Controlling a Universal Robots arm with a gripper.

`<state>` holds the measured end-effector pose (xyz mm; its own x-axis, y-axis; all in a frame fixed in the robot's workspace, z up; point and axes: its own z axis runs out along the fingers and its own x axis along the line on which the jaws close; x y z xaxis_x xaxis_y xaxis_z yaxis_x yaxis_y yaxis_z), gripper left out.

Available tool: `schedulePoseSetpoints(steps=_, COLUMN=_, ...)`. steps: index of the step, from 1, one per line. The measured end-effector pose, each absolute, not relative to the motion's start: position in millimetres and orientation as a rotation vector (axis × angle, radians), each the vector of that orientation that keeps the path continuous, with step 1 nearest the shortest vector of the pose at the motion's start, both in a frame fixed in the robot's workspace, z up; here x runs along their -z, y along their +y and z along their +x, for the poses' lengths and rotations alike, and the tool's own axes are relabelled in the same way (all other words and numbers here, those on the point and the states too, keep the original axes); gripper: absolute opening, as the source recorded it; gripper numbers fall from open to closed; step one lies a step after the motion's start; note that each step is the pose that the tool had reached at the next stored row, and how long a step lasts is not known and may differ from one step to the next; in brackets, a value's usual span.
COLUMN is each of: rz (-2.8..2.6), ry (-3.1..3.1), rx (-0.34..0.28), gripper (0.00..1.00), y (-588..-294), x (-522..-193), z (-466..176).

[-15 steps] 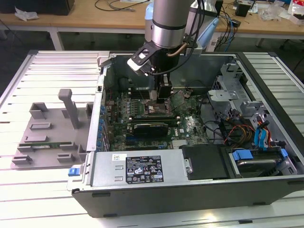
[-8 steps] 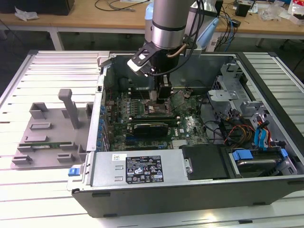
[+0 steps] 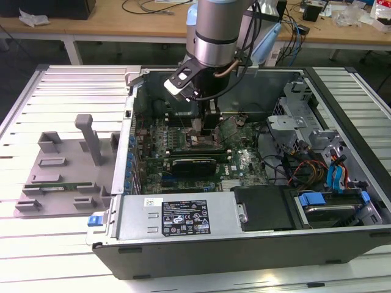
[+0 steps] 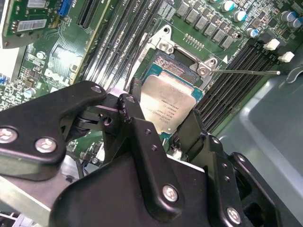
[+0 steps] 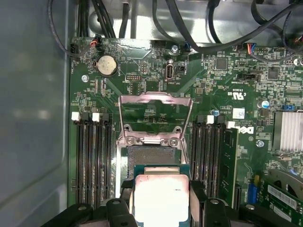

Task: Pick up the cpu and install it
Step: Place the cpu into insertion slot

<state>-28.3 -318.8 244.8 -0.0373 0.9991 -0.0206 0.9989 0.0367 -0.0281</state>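
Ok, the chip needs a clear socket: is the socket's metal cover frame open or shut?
Open: in the first wrist view the frame stands flipped back, baring the socket near the cpu.

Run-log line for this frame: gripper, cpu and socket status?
gripper: shut on cpu | cpu: over socket, seating unclear | load plate: raised

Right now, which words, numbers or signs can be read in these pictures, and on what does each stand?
On the green board: "DELL".
On the black label of the metal box: print too small.
On the chip: engraved lines too fine.
On the green board: most other white markings too small.
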Motion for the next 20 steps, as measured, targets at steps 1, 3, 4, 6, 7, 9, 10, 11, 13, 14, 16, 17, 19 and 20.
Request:
schedulePoseSetpoints(steps=1, rz=-2.176, ry=-2.258, rx=-0.054, gripper=0.55, y=-318.4, x=-243.4, z=-28.3)
schedulePoseSetpoints(steps=3, rz=-2.176, ry=-2.258, rx=-0.054, gripper=0.55, y=-317.3, x=-240.3, z=-28.1)
schedulePoseSetpoints(steps=4, rz=-2.176, ry=-2.259, rx=-0.054, gripper=0.55, y=-317.1, x=-238.5, z=-28.1)
schedulePoseSetpoints(steps=6, rz=-2.176, ry=-2.258, rx=-0.054, gripper=0.55, y=-316.7, x=-235.4, z=-28.1)
schedulePoseSetpoints(steps=7, rz=-2.176, ry=-2.258, rx=-0.054, gripper=0.55, y=-316.7, x=-234.1, z=-28.1)
schedulePoseSetpoints(steps=9, rz=-2.176, ry=-2.258, rx=-0.054, gripper=0.55, y=-316.7, x=-232.6, z=-28.1)
schedulePoseSetpoints(steps=10, rz=-2.176, ry=-2.258, rx=-0.054, gripper=0.55, y=-316.7, x=-231.2, z=-28.1)
schedulePoseSetpoints(steps=11, rz=-2.176, ry=-2.258, rx=-0.054, gripper=0.55, y=-316.7, x=-230.3, z=-28.1)
schedulePoseSetpoints(steps=13, rz=-2.176, ry=-2.258, rx=-0.054, gripper=0.55, y=-316.7, x=-228.2, z=-28.1)
schedulePoseSetpoints(steps=14, rz=-2.176, ry=-2.258, rx=-0.054, gripper=0.55, y=-316.7, x=-227.2, z=-28.1)
schedulePoseSetpoints(steps=16, rz=-2.176, ry=-2.258, rx=-0.054, gripper=0.55, y=-316.7, x=-225.2, z=-28.1)
schedulePoseSetpoints(steps=17, rz=-2.176, ry=-2.258, rx=-0.054, gripper=0.55, y=-316.7, x=-224.2, z=-28.1)
schedulePoseSetpoints(steps=19, rz=-2.176, ry=-2.258, rx=-0.054, gripper=0.55, y=-316.7, x=-222.0, z=-28.1)
schedulePoseSetpoints(steps=20, rz=-2.176, ry=-2.258, rx=-0.054, gripper=0.55, y=-316.7, x=-221.1, z=-28.1)
